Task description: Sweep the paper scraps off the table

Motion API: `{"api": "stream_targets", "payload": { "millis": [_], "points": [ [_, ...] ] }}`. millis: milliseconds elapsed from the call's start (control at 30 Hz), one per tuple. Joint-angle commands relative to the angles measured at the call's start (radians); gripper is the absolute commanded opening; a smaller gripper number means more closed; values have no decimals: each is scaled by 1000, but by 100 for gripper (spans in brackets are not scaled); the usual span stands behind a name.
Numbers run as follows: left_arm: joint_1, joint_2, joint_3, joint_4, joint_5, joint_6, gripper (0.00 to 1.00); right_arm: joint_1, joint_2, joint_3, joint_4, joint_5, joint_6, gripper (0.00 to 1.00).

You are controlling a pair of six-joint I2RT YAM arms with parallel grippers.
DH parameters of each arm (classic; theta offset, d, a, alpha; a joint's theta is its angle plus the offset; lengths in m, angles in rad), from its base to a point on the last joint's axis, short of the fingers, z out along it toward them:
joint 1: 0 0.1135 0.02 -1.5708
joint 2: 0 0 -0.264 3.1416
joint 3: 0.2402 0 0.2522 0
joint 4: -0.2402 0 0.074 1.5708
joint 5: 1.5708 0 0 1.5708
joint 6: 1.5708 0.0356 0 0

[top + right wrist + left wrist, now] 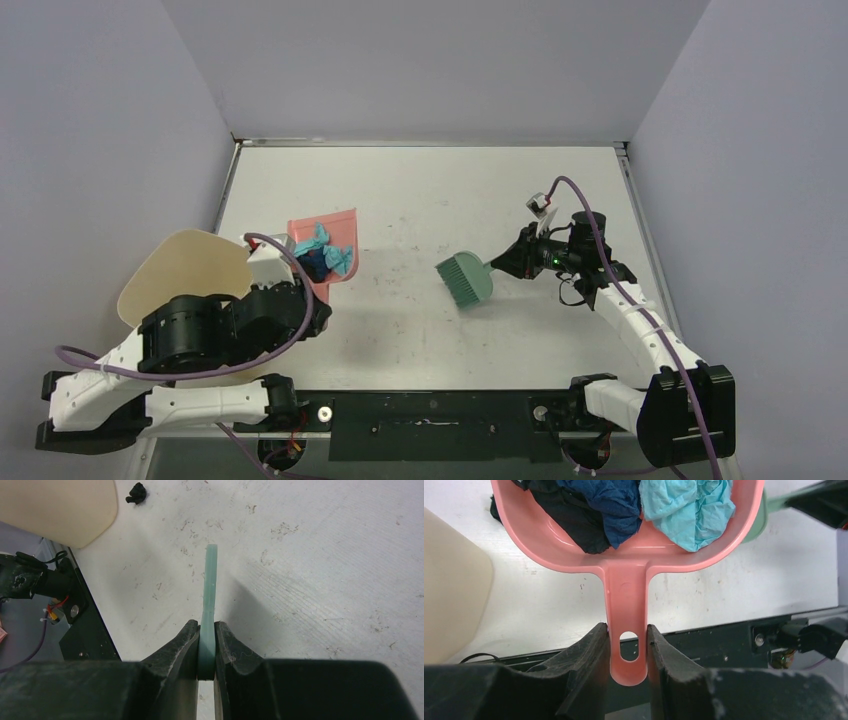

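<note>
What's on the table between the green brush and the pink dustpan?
Nothing but bare white table with little dark scuffs. The top view shows it best: the brush and dustpan are well apart, with no scraps between them.

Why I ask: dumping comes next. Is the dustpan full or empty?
Full: blue, black and teal paper scraps pile inside the pink dustpan.

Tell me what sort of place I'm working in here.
Probably a lab test cell, not a home: plain grey walls box in a scuffed white table, with the left arm and right arm mounted at its near edge.
</note>
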State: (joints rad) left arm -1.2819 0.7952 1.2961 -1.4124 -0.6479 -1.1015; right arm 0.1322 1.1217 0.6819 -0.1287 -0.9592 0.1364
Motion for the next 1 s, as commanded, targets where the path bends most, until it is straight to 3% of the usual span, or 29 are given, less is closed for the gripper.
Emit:
{"api": "stream_targets", "payload": {
  "millis": [0,433,967],
  "points": [
    [-4,-41,38,3,-152,-86,0,-2,-13,7,72,-51,-20,5],
    [-2,-258,-56,186,-375,-208,0,3,8,13,58,-62,-44,5],
    [42,-621,-380,675,-438,-224,0,20,40,31,37,-58,-73,5]
  ]
}}
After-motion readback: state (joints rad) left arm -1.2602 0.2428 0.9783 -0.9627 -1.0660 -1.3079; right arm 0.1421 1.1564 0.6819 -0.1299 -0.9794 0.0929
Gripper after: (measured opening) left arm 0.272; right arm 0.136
